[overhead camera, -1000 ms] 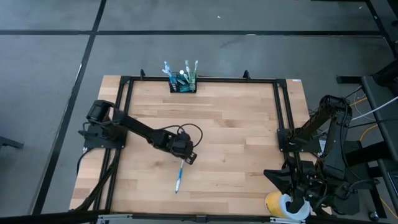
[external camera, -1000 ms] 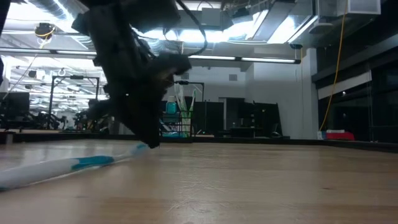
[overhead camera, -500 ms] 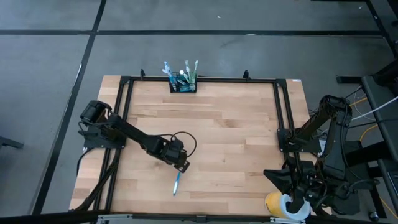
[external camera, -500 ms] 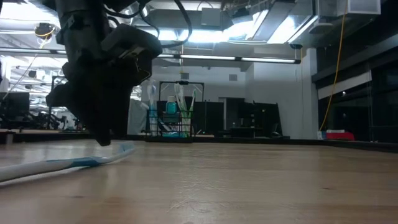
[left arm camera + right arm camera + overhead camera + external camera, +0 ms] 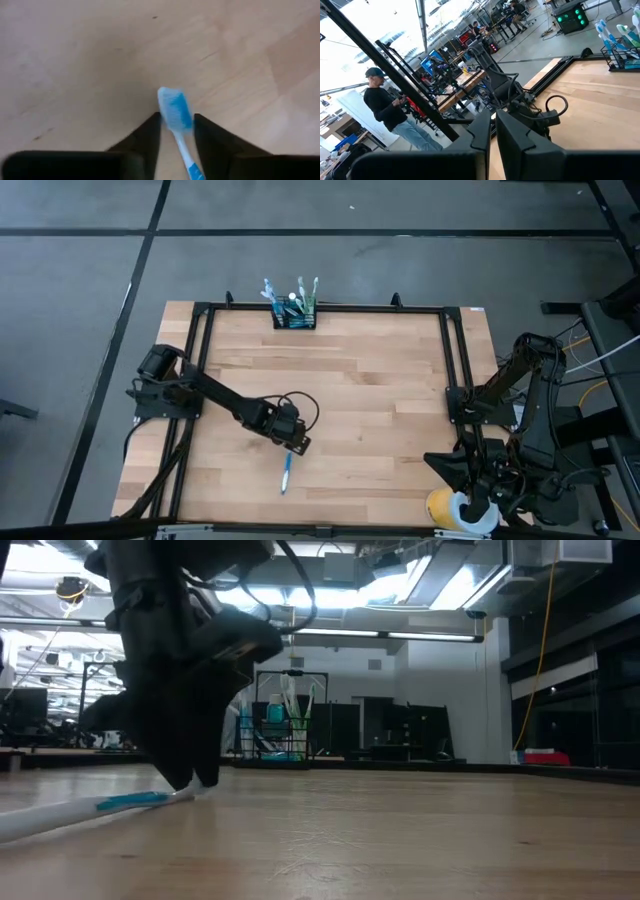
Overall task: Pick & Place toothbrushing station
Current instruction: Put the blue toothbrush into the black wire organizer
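A blue-and-white toothbrush (image 5: 285,472) lies flat on the wooden table near its front edge, with its head (image 5: 175,107) pointing toward the far side. My left gripper (image 5: 296,445) stands over that head end, pointing steeply down. It is open, with one finger on each side of the brush's neck (image 5: 184,147) and a gap showing on both sides. The toothbrushing station (image 5: 294,315), a small black wire caddy with several brushes standing in it, sits at the middle of the far edge. My right gripper (image 5: 492,135) waits raised off the table's right near corner, shut and pointing level.
A black rail frame (image 5: 325,308) runs round the tabletop. A yellow-and-white cup (image 5: 455,510) stands off the near right corner beside the right arm's base. A person (image 5: 385,110) stands beyond the table's left side. Bare wood (image 5: 380,400) lies between the brush and the caddy.
My left gripper has moved a little toward the table's near left and slightly down, rolling its wrist somewhat. The toothbrush's head end has shifted with it toward the left. It now lies low on the wood.
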`<state>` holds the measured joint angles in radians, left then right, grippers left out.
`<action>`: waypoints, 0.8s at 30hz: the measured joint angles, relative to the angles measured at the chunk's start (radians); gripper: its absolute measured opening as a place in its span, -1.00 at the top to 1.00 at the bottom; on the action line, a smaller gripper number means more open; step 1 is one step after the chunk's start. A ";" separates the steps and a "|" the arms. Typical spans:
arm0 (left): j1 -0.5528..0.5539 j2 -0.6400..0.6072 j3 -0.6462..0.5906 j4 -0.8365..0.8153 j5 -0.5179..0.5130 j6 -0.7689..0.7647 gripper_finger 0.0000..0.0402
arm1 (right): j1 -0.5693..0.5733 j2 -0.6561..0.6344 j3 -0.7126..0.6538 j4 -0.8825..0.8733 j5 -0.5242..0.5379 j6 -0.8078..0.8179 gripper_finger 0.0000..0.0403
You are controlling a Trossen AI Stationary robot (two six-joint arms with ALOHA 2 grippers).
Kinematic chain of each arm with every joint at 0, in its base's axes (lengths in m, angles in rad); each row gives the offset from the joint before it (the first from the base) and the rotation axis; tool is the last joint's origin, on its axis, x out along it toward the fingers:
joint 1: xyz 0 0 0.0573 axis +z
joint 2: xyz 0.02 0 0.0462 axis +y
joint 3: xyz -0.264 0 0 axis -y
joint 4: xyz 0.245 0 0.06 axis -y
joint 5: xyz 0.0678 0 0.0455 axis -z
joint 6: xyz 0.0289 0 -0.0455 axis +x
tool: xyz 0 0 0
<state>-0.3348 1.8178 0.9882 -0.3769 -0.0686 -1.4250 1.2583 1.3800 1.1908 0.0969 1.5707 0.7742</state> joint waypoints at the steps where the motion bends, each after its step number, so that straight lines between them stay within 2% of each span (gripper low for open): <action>1: 0.004 0.000 0.000 -0.007 0.001 0.010 0.52 | 0.000 0.000 0.000 0.000 0.000 0.000 0.84; 4: 0.012 -0.012 -0.005 0.010 -0.021 0.044 0.88 | 0.000 0.000 0.000 -0.001 0.000 -0.001 0.84; 10: 0.051 -0.036 -0.008 0.047 -0.168 0.057 0.96 | 0.000 0.000 0.000 -0.009 0.000 0.001 0.84; 13: 0.070 -0.079 -0.007 0.085 -0.286 0.090 0.96 | 0.000 0.000 0.000 -0.008 0.000 0.003 0.84; 16: 0.090 -0.127 -0.008 0.093 -0.471 0.070 0.96 | 0.000 0.000 0.000 -0.008 0.000 0.003 0.84; 19: 0.112 -0.199 -0.007 0.126 -0.705 0.083 0.96 | 0.000 0.000 0.000 -0.008 0.000 0.002 0.84; 24: 0.157 -0.334 -0.011 0.128 -1.059 0.223 0.96 | 0.000 0.006 0.000 -0.007 0.000 -0.004 0.84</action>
<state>-0.1776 1.4838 0.9773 -0.2493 -1.1279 -1.2019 1.2579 1.3860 1.1904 0.0894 1.5707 0.7702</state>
